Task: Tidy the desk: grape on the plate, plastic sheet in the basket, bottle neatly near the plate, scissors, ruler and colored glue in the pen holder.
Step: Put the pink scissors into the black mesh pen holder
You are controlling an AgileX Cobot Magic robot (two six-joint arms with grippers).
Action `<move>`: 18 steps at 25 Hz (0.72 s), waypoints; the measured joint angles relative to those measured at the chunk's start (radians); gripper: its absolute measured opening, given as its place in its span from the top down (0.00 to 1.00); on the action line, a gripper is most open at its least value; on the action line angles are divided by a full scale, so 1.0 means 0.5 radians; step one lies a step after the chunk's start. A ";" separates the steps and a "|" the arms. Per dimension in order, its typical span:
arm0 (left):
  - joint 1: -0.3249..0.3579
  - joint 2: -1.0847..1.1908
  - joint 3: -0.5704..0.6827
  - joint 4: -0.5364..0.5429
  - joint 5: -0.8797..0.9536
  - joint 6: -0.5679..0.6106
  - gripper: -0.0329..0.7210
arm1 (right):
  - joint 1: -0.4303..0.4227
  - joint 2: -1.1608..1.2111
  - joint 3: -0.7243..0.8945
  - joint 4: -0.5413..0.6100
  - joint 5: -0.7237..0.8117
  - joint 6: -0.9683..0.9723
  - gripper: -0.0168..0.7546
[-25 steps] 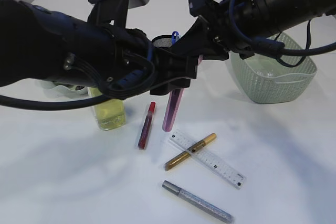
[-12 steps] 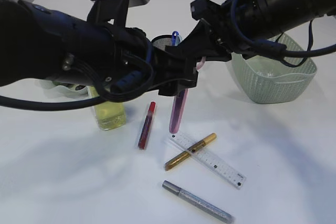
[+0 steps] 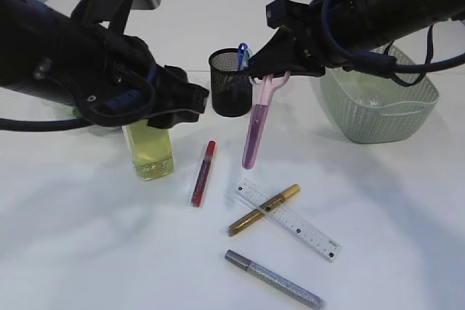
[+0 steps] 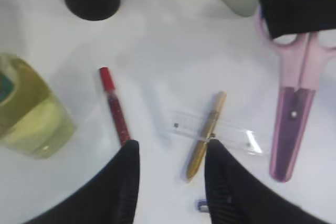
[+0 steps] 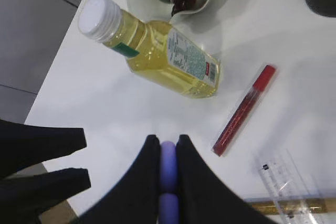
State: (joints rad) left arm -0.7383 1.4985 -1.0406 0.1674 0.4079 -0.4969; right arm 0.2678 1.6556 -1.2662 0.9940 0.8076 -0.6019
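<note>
The step in hand looks like stowing the scissors (image 3: 256,130): the right gripper (image 3: 267,76) is clamped on their pink handles, and they hang blade-down above the tabletop (image 3: 378,208), just right of the holder (image 3: 229,82) and not yet over its mouth. The next move calls for lifting them higher than the rim, shifting left, and lowering the tip inside (something blue already stands in the holder, so room is tight).

The right arm reaches in from the upper right, crossing in front of the basket (image 3: 378,110). The left arm stretches in from the left, its gripper (image 4: 169,182) parted and empty, hovering over the red glue (image 4: 114,106) and the gold glue (image 4: 205,135), which lies across the ruler (image 3: 288,220). The bottle (image 3: 149,150) stands upright beside the red glue; a silver glue (image 3: 272,279) lies nearer the front edge.
</note>
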 joint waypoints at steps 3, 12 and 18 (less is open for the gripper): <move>0.059 -0.003 0.013 0.106 0.105 0.000 0.62 | 0.000 0.000 0.000 -0.005 -0.073 -0.005 0.91; 0.346 -0.020 0.380 0.061 0.127 0.000 0.66 | 0.000 0.217 -0.440 -0.115 -0.087 -0.012 0.91; 0.705 -0.033 0.524 -0.071 0.081 0.000 0.67 | -0.012 0.495 -0.874 -0.315 -0.080 0.051 0.91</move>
State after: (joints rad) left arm -0.3857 1.4821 -0.7789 0.1319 0.4484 -0.4969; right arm 0.2619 1.9029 -1.7031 0.8364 0.7678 -0.5766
